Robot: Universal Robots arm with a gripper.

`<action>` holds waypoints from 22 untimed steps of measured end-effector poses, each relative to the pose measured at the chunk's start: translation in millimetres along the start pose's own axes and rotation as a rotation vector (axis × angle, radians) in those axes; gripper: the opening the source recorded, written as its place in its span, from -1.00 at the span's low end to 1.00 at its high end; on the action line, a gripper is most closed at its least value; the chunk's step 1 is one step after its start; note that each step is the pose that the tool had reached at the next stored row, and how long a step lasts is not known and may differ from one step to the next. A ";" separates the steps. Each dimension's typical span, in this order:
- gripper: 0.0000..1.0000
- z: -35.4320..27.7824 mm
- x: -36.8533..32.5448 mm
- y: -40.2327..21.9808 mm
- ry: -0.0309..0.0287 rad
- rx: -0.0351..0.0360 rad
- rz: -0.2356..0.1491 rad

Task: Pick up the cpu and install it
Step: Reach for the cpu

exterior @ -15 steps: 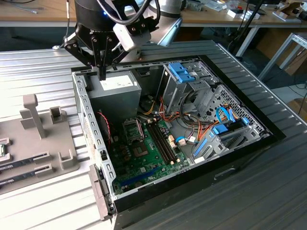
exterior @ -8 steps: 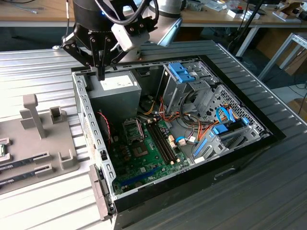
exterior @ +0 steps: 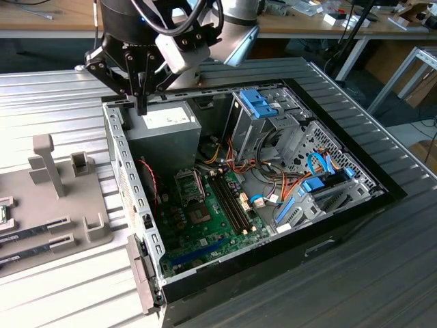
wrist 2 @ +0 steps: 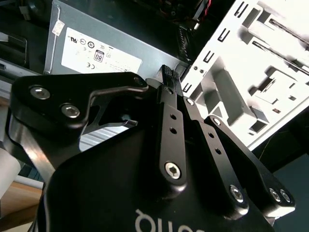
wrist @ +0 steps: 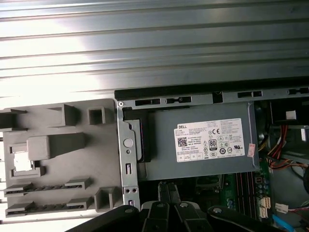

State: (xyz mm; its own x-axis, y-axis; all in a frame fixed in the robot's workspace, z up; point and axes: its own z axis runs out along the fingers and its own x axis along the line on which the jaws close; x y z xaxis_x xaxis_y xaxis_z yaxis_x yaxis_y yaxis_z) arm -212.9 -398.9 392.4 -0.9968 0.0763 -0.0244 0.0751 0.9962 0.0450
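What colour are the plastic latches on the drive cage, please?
The latches are blue; the exterior view shows them best.

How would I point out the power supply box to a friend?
Look into the open computer case. In its corner beneath the gripper sits the power supply, a plain grey metal box. It carries a white label on top, unlike the green board and blue-tabbed drive cages beside it.

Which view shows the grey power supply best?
First wrist view: the power supply shows its labelled face unobstructed. Exterior view shows it obliquely beside the gripper; second wrist view, partly behind the gripper.
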 end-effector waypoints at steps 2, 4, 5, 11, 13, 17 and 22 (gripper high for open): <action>-0.79 0.0 0.7 -0.1 0.0000 0.0000 0.000; -0.79 0.0 1.6 -0.1 0.0000 0.0000 0.000; -0.79 0.0 2.0 -0.2 0.0000 0.0000 0.000; -0.79 0.0 5.2 -0.4 0.0000 0.0000 0.000; -0.79 0.0 6.1 -0.5 0.0000 0.0000 0.000; -0.79 0.0 7.8 -0.6 0.0000 0.0000 0.000; -0.79 -0.1 11.7 -0.9 0.0000 0.0000 0.000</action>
State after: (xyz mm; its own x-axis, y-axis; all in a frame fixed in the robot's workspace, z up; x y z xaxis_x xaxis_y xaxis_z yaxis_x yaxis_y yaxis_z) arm -224.6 -398.9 392.1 -0.9968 0.0763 -0.0244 0.0751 0.9962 0.0450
